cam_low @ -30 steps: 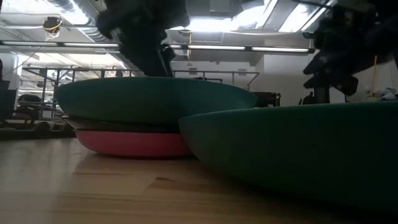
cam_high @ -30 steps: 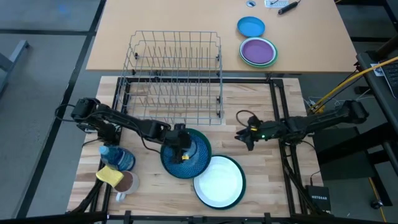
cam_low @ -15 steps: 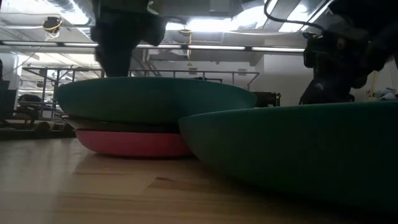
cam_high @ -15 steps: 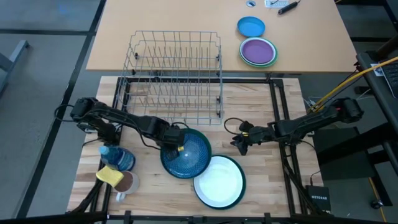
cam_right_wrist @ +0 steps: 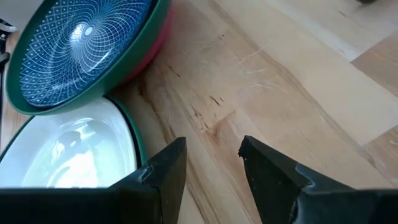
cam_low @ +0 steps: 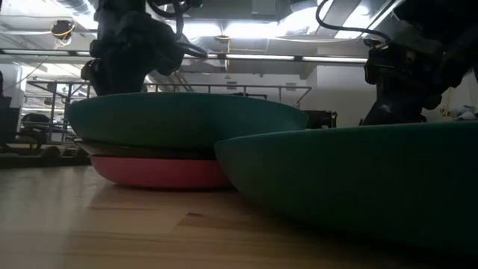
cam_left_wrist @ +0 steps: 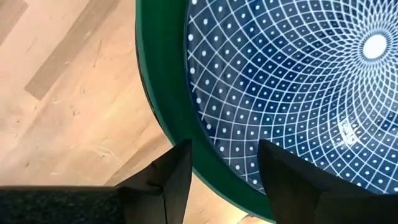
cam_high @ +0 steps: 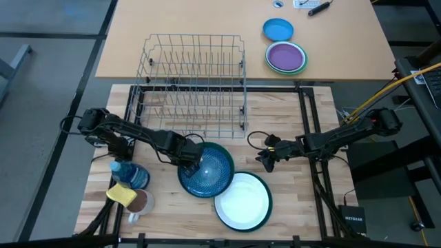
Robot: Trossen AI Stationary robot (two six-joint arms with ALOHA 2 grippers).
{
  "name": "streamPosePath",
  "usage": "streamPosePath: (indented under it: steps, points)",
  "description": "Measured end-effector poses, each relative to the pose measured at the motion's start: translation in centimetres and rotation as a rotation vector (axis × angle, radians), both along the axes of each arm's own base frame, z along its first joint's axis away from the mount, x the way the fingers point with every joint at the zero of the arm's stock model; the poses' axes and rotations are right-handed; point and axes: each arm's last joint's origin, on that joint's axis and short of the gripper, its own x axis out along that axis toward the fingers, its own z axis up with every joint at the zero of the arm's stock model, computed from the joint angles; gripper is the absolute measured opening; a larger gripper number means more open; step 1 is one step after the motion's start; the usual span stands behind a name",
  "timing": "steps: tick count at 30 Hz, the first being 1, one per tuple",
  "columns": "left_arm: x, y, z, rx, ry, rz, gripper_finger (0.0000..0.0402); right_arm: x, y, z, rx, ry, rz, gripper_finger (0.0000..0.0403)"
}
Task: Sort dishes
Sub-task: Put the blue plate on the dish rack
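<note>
While both dark arms reach in low over the pale wooden table (cam_high: 289,110), we find the left gripper (cam_high: 191,156) at the far-left rim of the green bowl (cam_high: 207,170). Seen from its wrist camera, its two black fingers (cam_left_wrist: 177,177) stand apart with the bowl's smooth, thick green rim (cam_left_wrist: 168,106) running between them, one finger outside and one over the inside; we cannot tell whether they press on it.

Inside, the round bowl is glossy blue with a fine web of white lines and dots spiralling to a pale centre. It sits on top of a stack: from table height we see a thin brown dish (cam_low: 142,152) under it and a smooth pink dish (cam_low: 157,172) at the bottom.

Touching the bowl on its near-right side lies the large round plate (cam_high: 242,201), shiny white with a dark green rim.

Our right gripper (cam_high: 265,157) hovers just right of the bowl, over bare wood, fingers (cam_right_wrist: 165,171) apart and holding nothing.

Just behind the stack stands an empty wire dish rack (cam_high: 195,83). Near the left edge sit a blue bottle (cam_high: 131,173), a yellow sponge (cam_high: 122,195) and a brown cup (cam_high: 142,202).
</note>
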Motion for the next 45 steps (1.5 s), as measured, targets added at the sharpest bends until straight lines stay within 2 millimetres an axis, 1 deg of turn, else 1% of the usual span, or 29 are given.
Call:
streamPosePath:
  steps: [3,8,11,17,25,30,39,42,45]
  points:
    - [-0.1,0.0,-0.4,-0.004,0.002,0.038,0.017,0.0,0.0,0.0,0.0,0.001,0.0,0.0163]
    - [-0.2,0.0,-1.8,-0.02,-0.035,0.093,0.017,0.0,0.0,0.0,0.0,0.0,0.0,0.0163]
    - [-0.3,0.2,-2.3,-0.023,-0.034,0.121,0.017,0.0,0.0,0.0,0.0,0.0,0.001,0.0163]
    - [-0.4,0.4,-2.7,-0.026,-0.035,0.149,0.017,0.0,0.0,0.0,0.0,0.001,0.001,0.0163]
    - [0.5,0.9,-2.6,-0.033,-0.116,0.117,0.017,0.0,0.0,0.0,0.0,0.001,0.001,0.0163]
    - [1.0,0.9,-2.4,-0.032,-0.172,0.066,0.017,0.0,0.0,0.0,0.0,0.001,0.001,0.0163]
    - [1.2,0.8,-2.4,-0.039,-0.192,0.07,0.017,0.0,0.0,0.0,-0.002,0.001,0.002,0.0163]
    - [1.2,0.8,-2.9,-0.043,-0.224,0.074,0.017,0.1,0.0,0.1,-0.016,-0.014,0.017,0.0163]
    - [1.0,0.9,-3.9,-0.063,-0.243,0.125,0.017,0.5,0.1,0.5,-0.007,-0.072,0.02,0.0163]
